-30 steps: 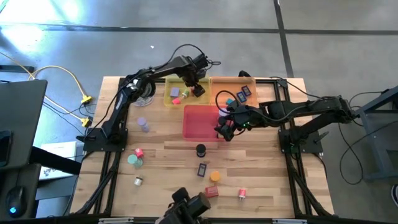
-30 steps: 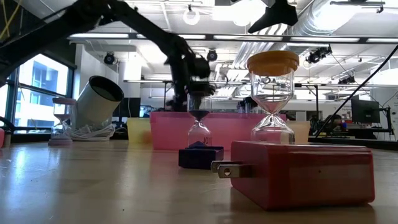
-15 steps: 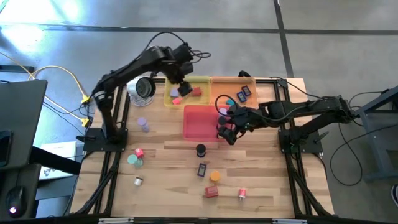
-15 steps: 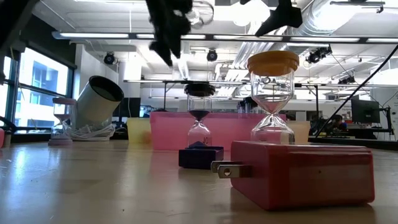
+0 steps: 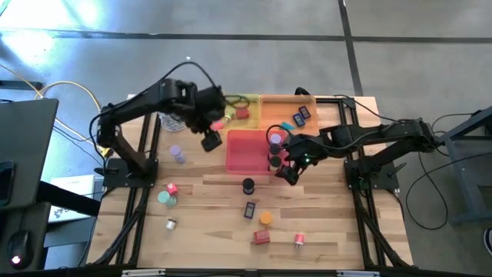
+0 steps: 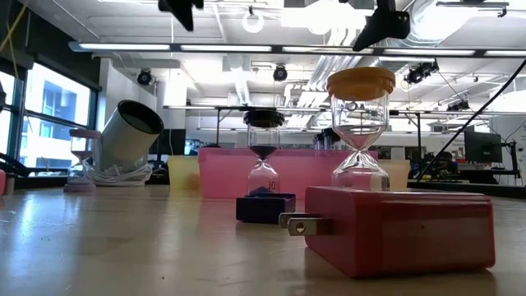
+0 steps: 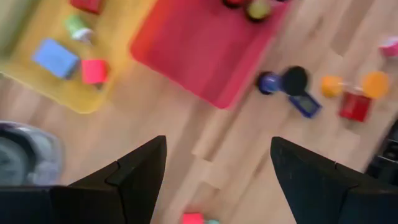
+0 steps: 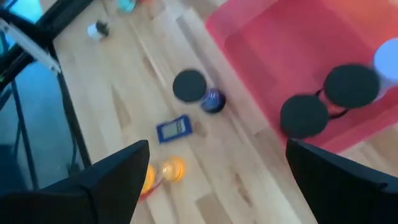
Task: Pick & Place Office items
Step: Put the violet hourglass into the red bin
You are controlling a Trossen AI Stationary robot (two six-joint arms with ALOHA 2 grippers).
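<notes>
Two grippers: both mine, both with fingers spread and nothing between them
Left gripper [image 5: 212, 140]: hanging above bare wood just left of the pink tray [image 5: 247, 151], near side of the yellow tray [image 5: 209, 125]; in my left wrist view the two dark fingers [image 7: 134, 177] stand wide apart over plain table
Right gripper [image 5: 290, 174]: over the pink tray's right near corner, jaws wide, two black-capped pieces [image 8: 328, 98] in the tray well below it
Sorted so far: a blue block [image 7: 55, 58], a pink block [image 7: 94, 71] and a green piece lie in the yellow tray; a few dark and blue pieces sit in the orange tray [image 5: 289, 112]
Office items left on the table: black-topped timer [image 5: 247, 185] just near of the pink tray, blue rectangular piece [image 5: 250, 209] beside it, orange timer [image 5: 266, 218], red block [image 5: 261, 238], pink piece [image 5: 300, 240], a lilac cylinder [image 5: 177, 154] and a teal one [image 5: 164, 198] on the left
Judged stage: between placements, left arm drawing back from the yellow tray
Risk, collision: my two arms both crowd the pink tray; if both go for the black-topped timer they may meet
Risk, tipping: the timers stand tall on narrow bases, so an off-centre pinch could knock one over and send it rolling
Risk, tray: my right fingers hang well above the rim but could nudge the tray if they come down
</notes>
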